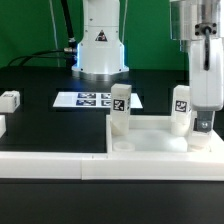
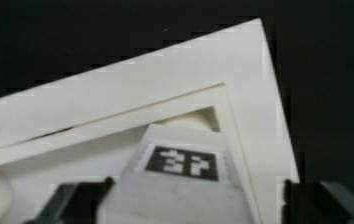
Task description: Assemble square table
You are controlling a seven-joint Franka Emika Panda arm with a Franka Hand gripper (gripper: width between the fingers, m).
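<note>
The square table's white slab (image 1: 150, 143) lies at the front of the black table, rim up. Two white tagged legs stand upright in its far corners, one on the exterior view's left (image 1: 121, 108) and one on its right (image 1: 181, 106). My gripper (image 1: 203, 127) hangs low beside the right leg. In the wrist view the gripper (image 2: 200, 205) is open. Its dark fingers (image 2: 76, 200) stand either side of a third leg (image 2: 183, 190), whose tag faces the camera, over the slab's corner (image 2: 192, 70). A small gap shows on one side of the leg.
A loose white leg (image 1: 8, 100) lies at the exterior view's left, and another white part (image 1: 2, 125) shows at the left edge. The marker board (image 1: 90, 100) lies in front of the robot base (image 1: 100, 50). A long low white barrier wall (image 1: 50, 166) runs along the front.
</note>
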